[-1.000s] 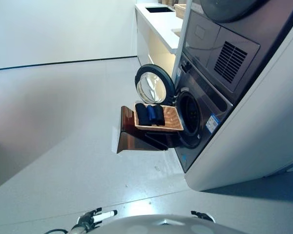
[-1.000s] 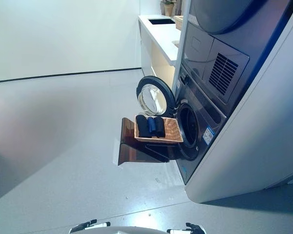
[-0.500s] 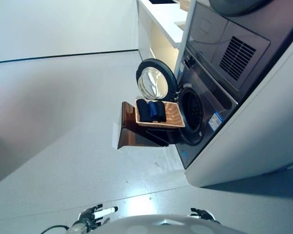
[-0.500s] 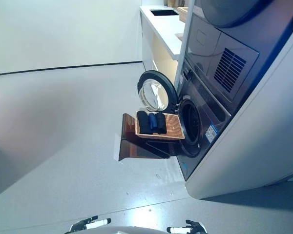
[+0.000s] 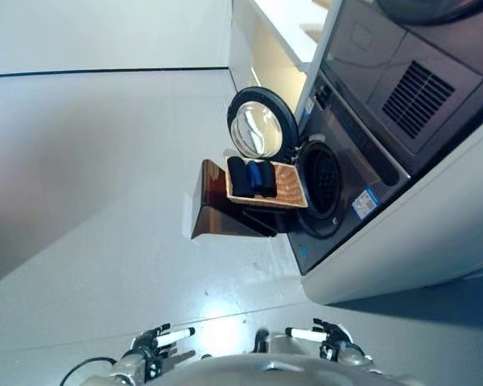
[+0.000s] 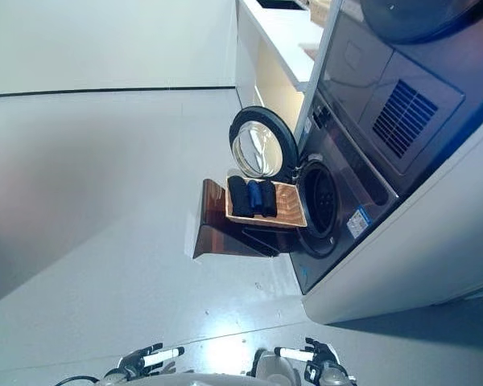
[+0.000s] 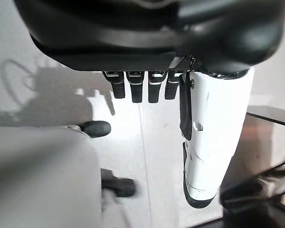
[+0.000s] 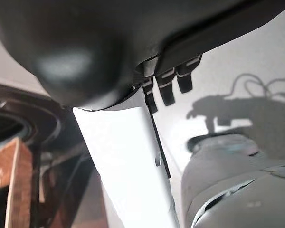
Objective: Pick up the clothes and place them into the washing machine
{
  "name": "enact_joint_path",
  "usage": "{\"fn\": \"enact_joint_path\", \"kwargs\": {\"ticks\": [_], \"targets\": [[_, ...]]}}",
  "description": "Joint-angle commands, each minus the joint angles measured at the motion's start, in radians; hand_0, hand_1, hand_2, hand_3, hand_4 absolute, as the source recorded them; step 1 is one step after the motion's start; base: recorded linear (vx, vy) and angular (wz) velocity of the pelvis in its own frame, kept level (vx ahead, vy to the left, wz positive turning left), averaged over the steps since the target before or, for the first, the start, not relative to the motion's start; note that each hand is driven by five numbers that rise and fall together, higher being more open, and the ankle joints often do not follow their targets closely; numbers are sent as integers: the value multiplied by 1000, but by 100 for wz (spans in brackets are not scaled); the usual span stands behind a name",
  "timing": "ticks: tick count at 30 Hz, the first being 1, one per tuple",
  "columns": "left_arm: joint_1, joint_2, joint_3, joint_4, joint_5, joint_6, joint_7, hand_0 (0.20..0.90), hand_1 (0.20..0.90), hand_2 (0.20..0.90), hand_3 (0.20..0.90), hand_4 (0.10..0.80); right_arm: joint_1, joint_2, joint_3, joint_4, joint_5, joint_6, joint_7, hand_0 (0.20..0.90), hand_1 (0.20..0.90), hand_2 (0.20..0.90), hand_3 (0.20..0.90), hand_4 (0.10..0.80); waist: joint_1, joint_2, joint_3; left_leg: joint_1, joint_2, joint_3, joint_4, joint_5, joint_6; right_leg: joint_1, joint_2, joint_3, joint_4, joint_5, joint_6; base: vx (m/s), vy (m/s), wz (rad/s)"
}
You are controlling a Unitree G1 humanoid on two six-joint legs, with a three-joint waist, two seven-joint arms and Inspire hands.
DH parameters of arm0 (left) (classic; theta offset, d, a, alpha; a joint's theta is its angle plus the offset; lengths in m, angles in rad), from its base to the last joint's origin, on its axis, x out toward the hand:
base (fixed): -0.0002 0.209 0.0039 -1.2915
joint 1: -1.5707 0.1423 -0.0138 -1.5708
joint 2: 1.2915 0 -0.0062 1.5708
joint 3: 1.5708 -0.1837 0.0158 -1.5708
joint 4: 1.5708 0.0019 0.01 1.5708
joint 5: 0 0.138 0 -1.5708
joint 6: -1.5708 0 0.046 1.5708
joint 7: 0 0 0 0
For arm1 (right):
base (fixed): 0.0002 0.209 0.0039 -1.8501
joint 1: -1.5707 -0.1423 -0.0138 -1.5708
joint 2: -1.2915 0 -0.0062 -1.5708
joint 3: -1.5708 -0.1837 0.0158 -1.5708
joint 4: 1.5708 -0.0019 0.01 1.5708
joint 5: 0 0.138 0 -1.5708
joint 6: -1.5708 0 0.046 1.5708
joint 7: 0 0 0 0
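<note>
Dark and blue clothes (image 5: 252,178) lie folded in the shallow wicker basket (image 5: 288,186). The basket rests on a low dark brown box (image 5: 213,215) in front of the washing machine (image 5: 350,165). The machine's round door (image 5: 262,130) stands open and the drum opening (image 5: 322,178) is dark. My left hand (image 5: 157,341) and right hand (image 5: 328,336) hang low at the near edge, far from the basket. Both are open and empty, with the white-covered thumbs held straight in the left wrist view (image 7: 213,133) and the right wrist view (image 8: 128,156).
A second appliance with a vent grille (image 5: 419,80) is stacked above the washing machine. A white counter (image 5: 282,24) runs along the wall behind it. Bare grey floor (image 5: 105,201) spreads to the left and between me and the box.
The whole picture has shifted, so the camera has moved. Both hands now show more fully at the near edge. The basket and clothes lie as before.
</note>
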Motion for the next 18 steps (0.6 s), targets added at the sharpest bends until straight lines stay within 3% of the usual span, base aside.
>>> {"fn": "enact_joint_path", "kwargs": {"ticks": [1,3,4,5,6,9,10,11,13,14,16,17,18], "targets": [[-47,15,24,-5,-14,-39,12,900,900,900,900,800,15,-64,18,71,-37,22,-31,900,900,900,900,800,-13,8,-5,148,22,-40,33,-79,-125,-12,-1,-12,-137,218,18,226,-114,16],[-48,3,23,-13,-45,-39,21,900,900,900,900,800,25,-67,9,68,-51,34,-28,900,900,900,900,800,-30,8,-16,222,52,-65,8,-94,-145,-47,9,-22,-135,253,19,477,-271,31],[-47,-9,18,-17,-62,-40,22,900,900,900,900,800,29,-66,12,65,-46,33,-28,900,900,900,900,800,-45,7,-31,223,85,-86,31,-91,-153,-38,38,24,-138,254,-1,369,-237,33],[-47,-9,18,-17,-62,-40,22,900,900,900,900,800,29,-66,12,65,-46,33,-28,900,900,900,900,800,-45,7,-31,223,85,-86,31,-91,-153,-38,38,24,-138,254,-1,356,-272,62],[-50,-16,16,-21,-84,-42,26,900,900,900,900,800,28,-64,12,64,-39,32,-28,900,900,900,900,800,-53,15,-41,218,109,-91,55,-75,-162,-33,61,55,-127,246,-11,273,-232,79],[-42,-31,29,-33,-139,-45,25,900,900,900,900,800,33,-56,11,56,-12,19,-27,900,900,900,900,800,-58,31,-63,184,171,-100,186,38,-193,-9,121,62,-64,192,-54,427,-363,66],[-46,-50,20,-45,-148,-46,15,900,900,900,900,800,25,-61,9,49,10,12,-31,900,900,900,900,800,-48,25,-60,65,156,-102,429,141,-194,59,139,62,-93,162,-87,330,-279,6],[-46,-50,20,-45,-148,-46,15,900,900,900,900,800,25,-60,9,49,10,12,-31,900,900,900,900,800,-50,22,-63,62,152,-105,428,145,-194,56,134,62,-93,162,-87,301,-309,-3],[-56,-53,3,-77,-146,-49,8,900,900,900,900,800,8,-71,32,31,15,9,-31,900,900,900,900,800,-26,0,-28,-47,119,-105,658,207,-186,126,142,71,-104,128,-122,247,-303,-15],[-65,-54,10,-89,-152,-53,9,900,900,900,900,800,-14,-77,56,23,9,6,-33,900,900,900,900,800,0,-29,2,-133,103,-80,757,198,-168,175,136,90,-103,101,-138,323,-320,-26],[-69,-52,22,-92,-165,-56,10,900,900,900,900,800,-34,-83,72,15,18,2,-34,900,900,900,900,800,42,-43,27,-273,69,-33,752,130,-151,222,138,109,-99,76,-142,277,-173,-26],[-69,-51,22,-91,-165,-57,10,900,900,900,900,800,-35,-83,72,15,18,2,-34,900,900,900,900,800,41,-46,25,-275,67,-33,750,133,-150,219,136,109,-99,76,-142,306,-67,-27],[-66,-51,25,-83,-166,-60,12,900,900,900,900,800,-40,-87,80,5,34,-5,-37,900,900,900,900,800,61,-51,35,-356,78,28,669,114,-149,270,141,130,-117,54,-136,193,-31,-25]]}}
